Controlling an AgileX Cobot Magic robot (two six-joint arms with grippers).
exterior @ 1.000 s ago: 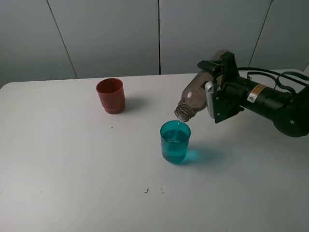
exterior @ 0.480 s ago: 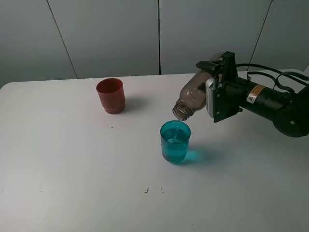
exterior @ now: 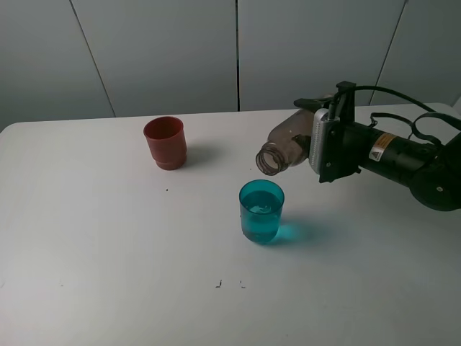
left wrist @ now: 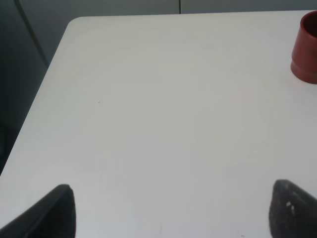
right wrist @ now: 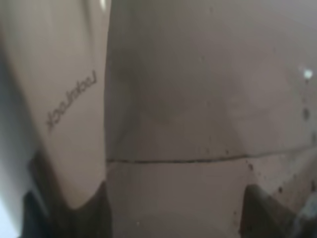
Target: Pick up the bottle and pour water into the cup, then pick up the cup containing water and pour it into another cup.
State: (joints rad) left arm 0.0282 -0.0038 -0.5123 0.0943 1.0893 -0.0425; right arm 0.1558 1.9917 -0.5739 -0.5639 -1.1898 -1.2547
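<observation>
right gripper (exterior: 318,141): clamped on the bottle's body, jaws tight against it, arm reaching in from the right
the bottle (exterior: 285,144): held in the air, tipped close to level, open mouth pointing left and a little down; no stream seen at the mouth
right wrist view: filled by the bottle (right wrist: 198,89), too close and blurred to show more
the cup (exterior: 261,210): upright at mid table, on the near side of the bottle's mouth and lower than it, apart from it; water showed inside, level hard to read through the teal
another cup (exterior: 166,143): upright, far left of the teal one, well apart; contents could not be told
left gripper (left wrist: 173,198): fingers spread wide, nothing between them, hovering over bare table (left wrist: 148,124), red cup at the edge of its view
done: bottle picked up, water in the teal cup; first pour judged at or near its end
left to do: put the bottle down, grasp the teal cup, carry it to the red cup, tip it in
</observation>
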